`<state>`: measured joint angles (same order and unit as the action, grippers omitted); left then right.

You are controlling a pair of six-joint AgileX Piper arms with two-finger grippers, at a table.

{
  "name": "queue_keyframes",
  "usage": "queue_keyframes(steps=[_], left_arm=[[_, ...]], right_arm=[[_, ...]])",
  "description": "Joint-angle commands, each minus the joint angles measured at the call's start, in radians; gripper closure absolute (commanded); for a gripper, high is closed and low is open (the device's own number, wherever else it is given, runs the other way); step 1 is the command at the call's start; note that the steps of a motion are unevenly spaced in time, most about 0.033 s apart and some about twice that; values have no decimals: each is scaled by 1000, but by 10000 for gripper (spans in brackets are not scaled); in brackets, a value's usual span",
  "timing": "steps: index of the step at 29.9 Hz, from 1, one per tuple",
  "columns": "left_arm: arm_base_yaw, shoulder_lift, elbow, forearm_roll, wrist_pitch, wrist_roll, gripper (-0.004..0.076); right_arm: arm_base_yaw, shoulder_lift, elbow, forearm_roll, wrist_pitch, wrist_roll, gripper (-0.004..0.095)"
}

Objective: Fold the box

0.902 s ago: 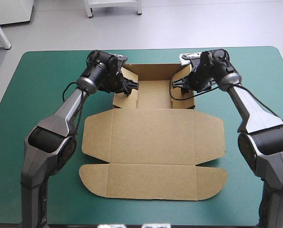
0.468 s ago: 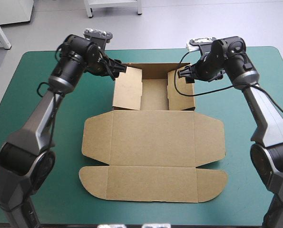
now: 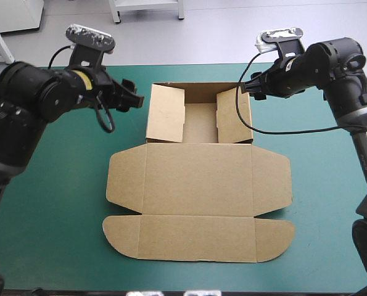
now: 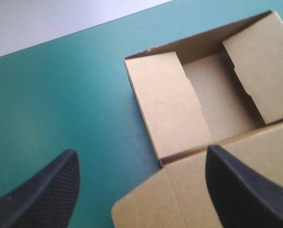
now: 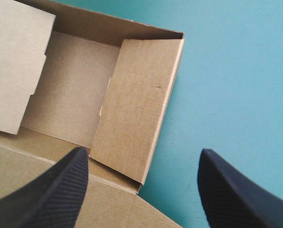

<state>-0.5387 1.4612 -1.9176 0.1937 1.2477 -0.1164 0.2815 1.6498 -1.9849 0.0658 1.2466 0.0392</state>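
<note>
The brown box (image 3: 198,179) lies in the middle of the table. Its far part is a shallow tray (image 3: 200,123) with the back wall up and two side flaps (image 3: 166,114) (image 3: 234,117) leaning inward. The broad lid panels lie flat toward the near edge. My left gripper (image 3: 132,97) hovers raised, off the tray's left side, open and holding nothing. My right gripper (image 3: 253,87) hangs over the tray's far right corner, open as well. In the left wrist view the tray (image 4: 198,109) lies ahead of the left gripper (image 4: 141,190). The right wrist view shows the right flap (image 5: 136,104) ahead of the right gripper (image 5: 141,190).
Bare teal-green cover (image 3: 60,203) lies on both sides of the box, and a narrower strip runs along the near edge. The tray's back wall stands close to the table's far edge (image 3: 189,63).
Both grippers have drawn back from inside the tray, rising and swinging outward, the left to the left and the right to the right. The side flaps now lean inward, untouched.
</note>
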Motion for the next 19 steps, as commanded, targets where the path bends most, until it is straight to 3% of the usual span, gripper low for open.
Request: queue_keyframes(steps=[1, 11, 19], left_arm=[[-23, -149, 123, 8, 10, -25, 202], [-23, -511, 567, 4, -31, -28, 211], [-23, -797, 771, -2, -49, -28, 211]], right_arm=[[0, -70, -29, -1, -1, -15, 303], [0, -40, -29, -6, -16, -15, 304], [0, 59, -29, -13, -64, -15, 304]])
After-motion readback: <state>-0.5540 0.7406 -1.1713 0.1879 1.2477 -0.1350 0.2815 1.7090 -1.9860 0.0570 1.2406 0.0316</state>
